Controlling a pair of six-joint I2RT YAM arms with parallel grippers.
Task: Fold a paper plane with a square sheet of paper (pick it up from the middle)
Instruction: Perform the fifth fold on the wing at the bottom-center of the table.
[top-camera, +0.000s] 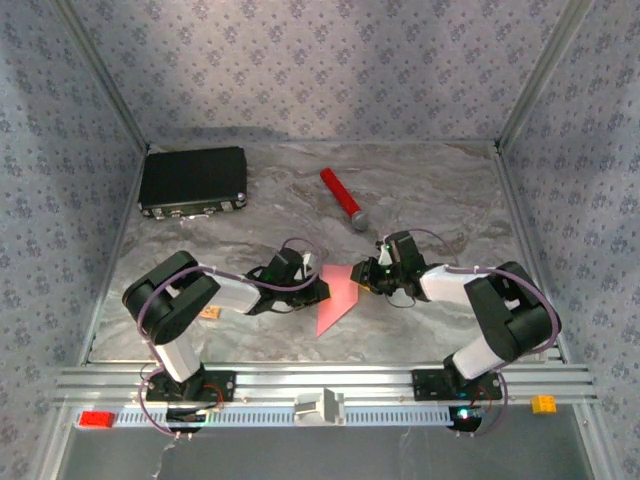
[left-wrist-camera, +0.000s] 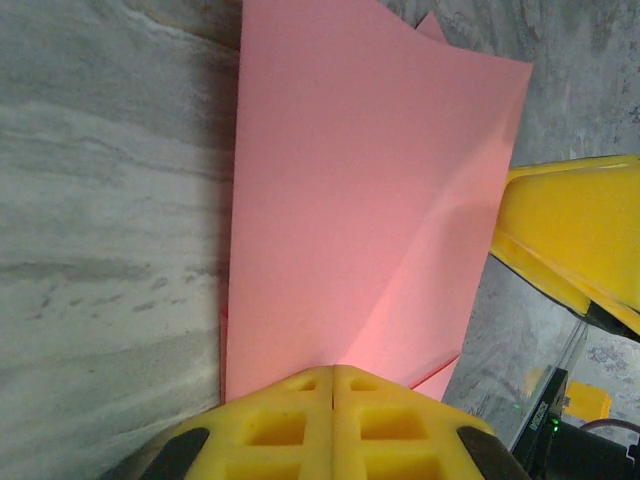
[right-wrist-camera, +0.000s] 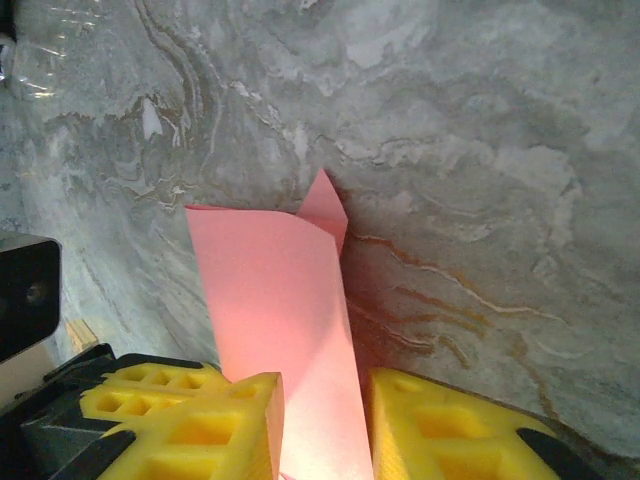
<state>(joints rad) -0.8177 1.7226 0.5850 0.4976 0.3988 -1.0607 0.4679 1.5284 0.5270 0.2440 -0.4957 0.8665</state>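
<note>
Pink paper (top-camera: 335, 302), L gripper (left-wrist-camera: 333, 384) pinching, R gripper (right-wrist-camera: 322, 400) astride

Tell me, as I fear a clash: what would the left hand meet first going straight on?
The left hand would first meet the square sheet of paper right ahead. The right hand looks slightly off that line, though depth is unclear.

Side by side, the left arm (top-camera: 190, 300) and right arm (top-camera: 500, 315) are showing white shells over black joints, with purple-grey cables (top-camera: 141, 305) looping alongside. The left gripper (left-wrist-camera: 333, 378) and right gripper (right-wrist-camera: 322, 400) are sporting bright yellow fingers (left-wrist-camera: 290, 430) moulded with square recesses.
</note>
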